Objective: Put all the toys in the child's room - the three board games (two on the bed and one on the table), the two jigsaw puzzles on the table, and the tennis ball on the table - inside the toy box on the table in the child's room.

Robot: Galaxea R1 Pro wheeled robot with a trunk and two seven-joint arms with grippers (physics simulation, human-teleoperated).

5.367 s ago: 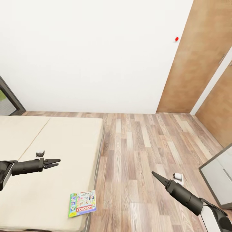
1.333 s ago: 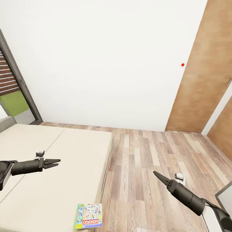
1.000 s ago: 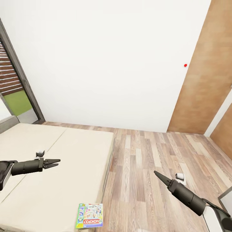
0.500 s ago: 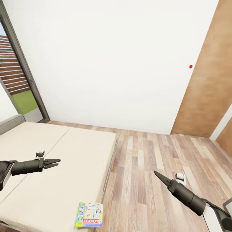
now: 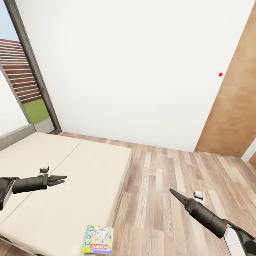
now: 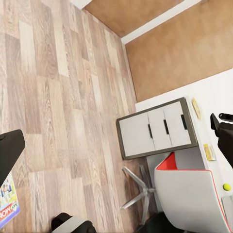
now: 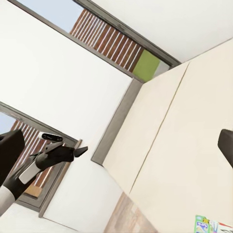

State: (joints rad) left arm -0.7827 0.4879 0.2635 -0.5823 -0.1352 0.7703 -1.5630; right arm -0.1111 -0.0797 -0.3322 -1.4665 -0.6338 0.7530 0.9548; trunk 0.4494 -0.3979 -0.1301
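Observation:
One of the board games, the Monopoly box (image 5: 97, 239), lies flat at the front corner of the cream bed (image 5: 81, 177); its corner (image 6: 7, 204) also shows in the left wrist view. My left gripper (image 5: 61, 179) hovers open over the mattress, left of and behind the box. My right gripper (image 5: 172, 192) is open above the wood floor, to the right of the bed. The tennis ball (image 6: 226, 186) rests on the pale table (image 6: 216, 104). The toy box is out of view.
A white wall and a brown door (image 5: 236, 106) stand ahead, and a dark-framed window (image 5: 32, 71) is at the left. White drawers (image 6: 158, 128) and a red-and-grey chair (image 6: 189, 194) stand by the table. Wood floor (image 5: 170, 177) runs between bed and door.
The whole view has swung left, so more of the window shows and the door sits further right. Both arms keep their pose, and the Monopoly box stays on the bed.

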